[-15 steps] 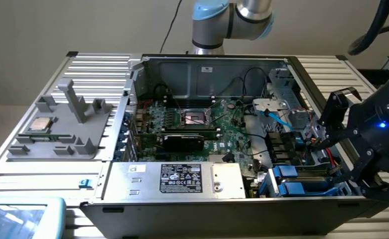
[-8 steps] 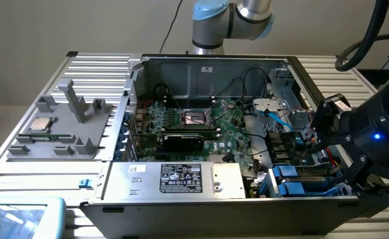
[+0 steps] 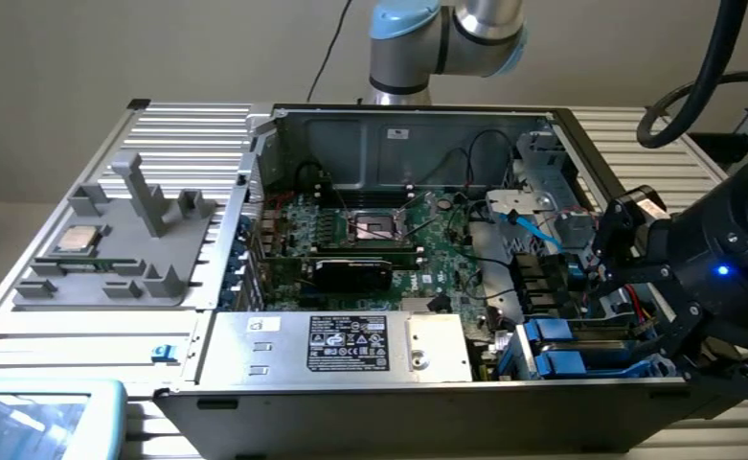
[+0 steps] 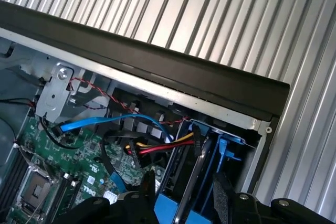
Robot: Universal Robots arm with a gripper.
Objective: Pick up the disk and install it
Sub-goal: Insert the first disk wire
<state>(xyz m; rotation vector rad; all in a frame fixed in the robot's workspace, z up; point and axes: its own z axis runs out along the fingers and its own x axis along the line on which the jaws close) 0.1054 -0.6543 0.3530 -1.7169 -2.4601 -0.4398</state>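
Over the near corner of an open computer case (image 3: 399,144), on the exterior view's right, the claw (image 3: 629,302) hangs above the drive bay where the disk (image 3: 555,331) sits in its blue carrier. The black label (image 3: 348,343) on the silver box (image 3: 259,345) carries print too small to read. Seen from the wrist, the claw (image 4: 184,184) is spread wide and grips nothing, its fingers (image 4: 223,190) flanking the disk (image 4: 191,174). The disk stands on edge, long axis pointing at the case's black rim (image 4: 157,61), with cables (image 4: 157,148) crowding one side and ribbed worktop (image 4: 236,24) beyond.
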